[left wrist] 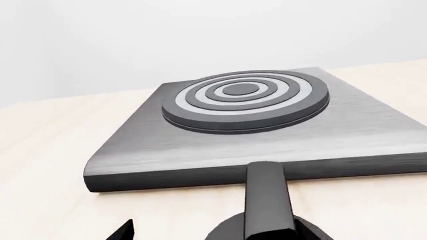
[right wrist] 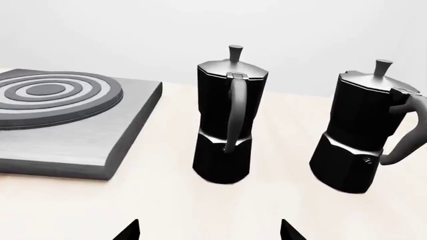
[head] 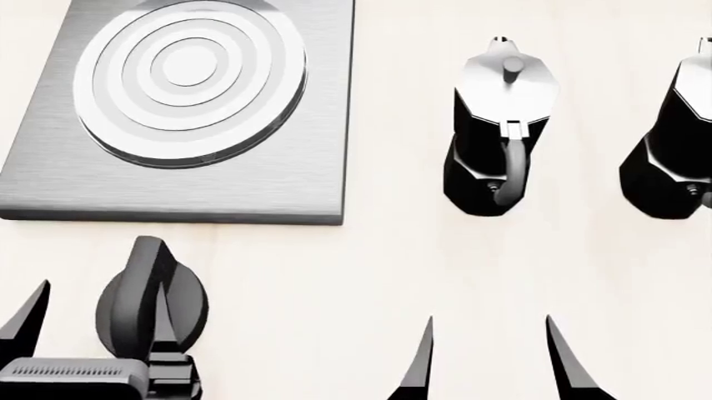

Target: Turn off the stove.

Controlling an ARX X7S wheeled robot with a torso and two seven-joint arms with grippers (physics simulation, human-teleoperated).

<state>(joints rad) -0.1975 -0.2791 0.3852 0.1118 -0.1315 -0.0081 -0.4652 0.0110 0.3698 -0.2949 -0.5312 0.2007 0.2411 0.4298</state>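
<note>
While the left end effector is at the stove's knob and the right one gapes empty, the stove (head: 278, 179) rests on a pale wooden table (head: 368, 267) before white walls.

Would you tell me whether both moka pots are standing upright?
Yes: the nearer black-and-silver moka pot and the other one stand base-down, lids shut.

Head view: stove (head: 189, 179) top and left cut by frame; far-right moka pot (head: 676, 142) half out of frame. Left claw (head: 95, 325) covers part of knob (head: 139, 296); contact unclear. Right claw (head: 489, 358) fingertips only.
</note>
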